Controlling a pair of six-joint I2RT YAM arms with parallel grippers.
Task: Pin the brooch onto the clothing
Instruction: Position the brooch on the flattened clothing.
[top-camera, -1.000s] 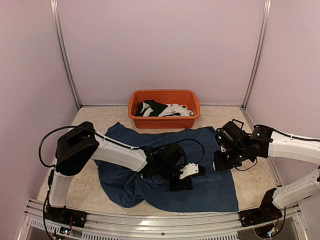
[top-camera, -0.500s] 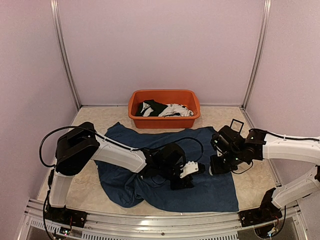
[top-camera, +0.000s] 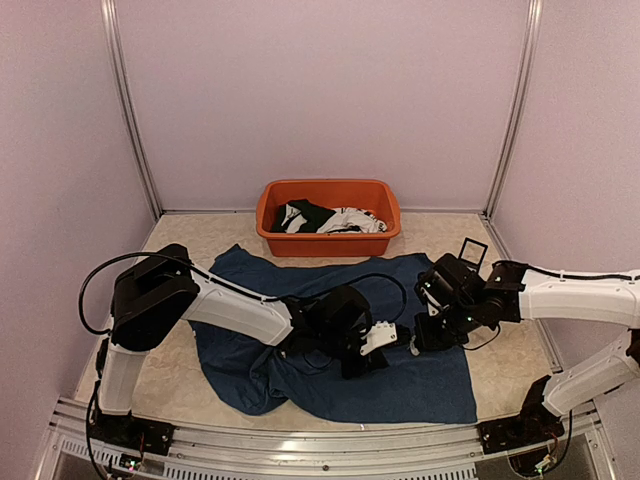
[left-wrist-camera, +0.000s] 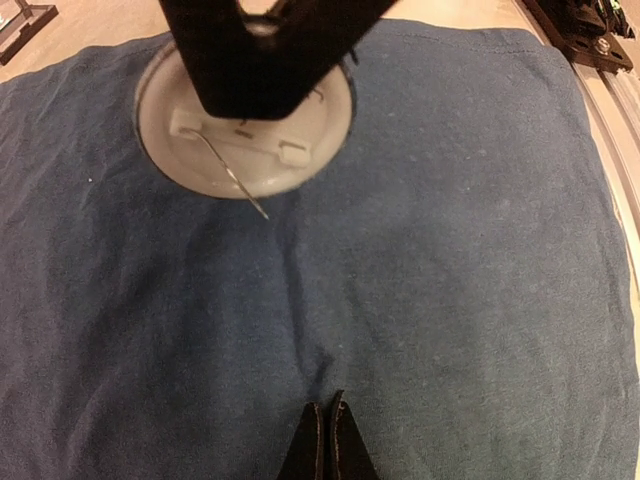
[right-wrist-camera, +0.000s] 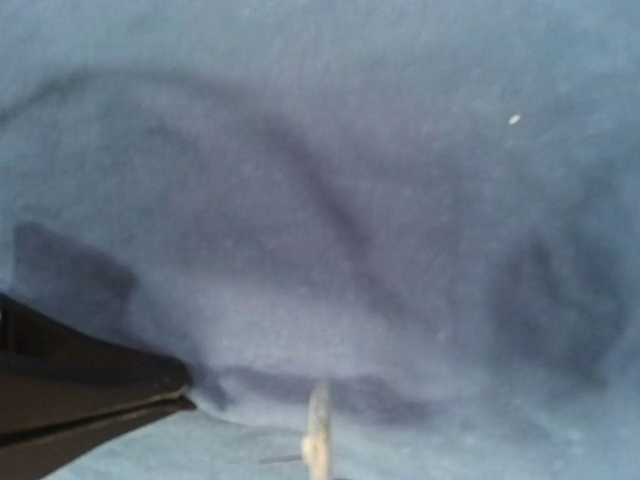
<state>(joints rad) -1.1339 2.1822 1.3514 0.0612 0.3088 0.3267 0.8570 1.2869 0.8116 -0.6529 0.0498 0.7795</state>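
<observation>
Round white plastic brooch (left-wrist-camera: 250, 150), back showing, thin metal pin (left-wrist-camera: 236, 178) sprung open, clamped in right gripper (left-wrist-camera: 268, 95) over the dark navy-blue soft T-shirt (left-wrist-camera: 460, 260). Left gripper (left-wrist-camera: 323, 440) fingers pressed together at a crease, 6 o'clock of the brooch; can't tell if cloth is caught. Best bet: drive the pin tip shallow through that ridge, toward 5 o'clock.

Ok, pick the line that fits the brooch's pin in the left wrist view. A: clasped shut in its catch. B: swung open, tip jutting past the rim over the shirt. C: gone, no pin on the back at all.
B: the thin pin stands free of the catch on the white back of the brooch, its tip out past the rim over the navy shirt.
</observation>
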